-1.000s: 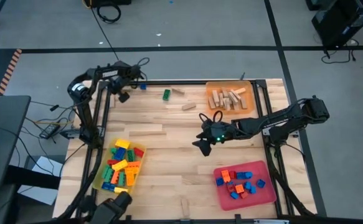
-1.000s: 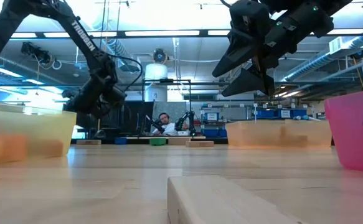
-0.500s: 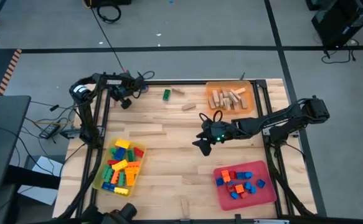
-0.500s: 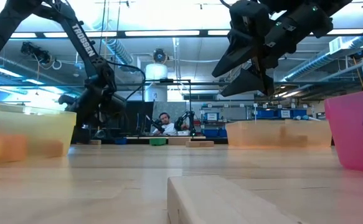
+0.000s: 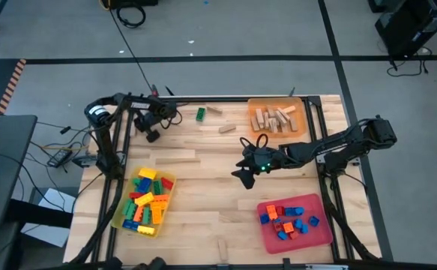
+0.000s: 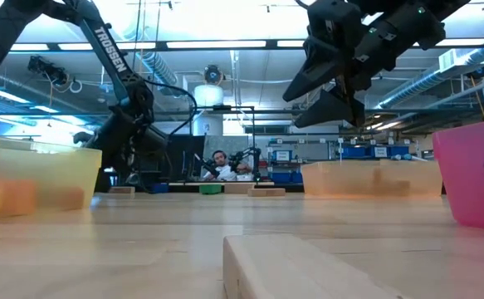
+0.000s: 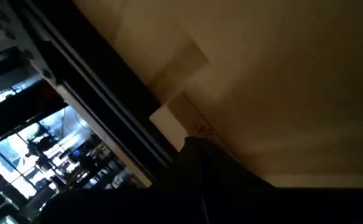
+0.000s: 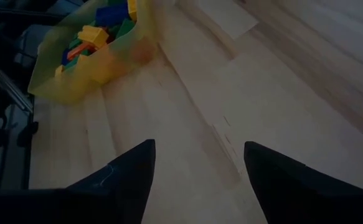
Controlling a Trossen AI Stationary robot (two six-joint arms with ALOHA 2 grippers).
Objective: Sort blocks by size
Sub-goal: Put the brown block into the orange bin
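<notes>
The right gripper [image 5: 246,178] hovers over bare wood between the orange tray [image 5: 276,116] and the red tray [image 5: 295,223] — fingers spread, holding nothing. The left gripper [image 5: 152,132], closed and empty, sits near the green block [image 5: 200,114]. Other blocks [image 5: 145,201] fill the yellow tray [image 5: 166,212].

My left wrist camera is showing a pale wooden block [image 7: 181,115] half hidden behind my dark fingertips; the black rail is running off frame.
</notes>
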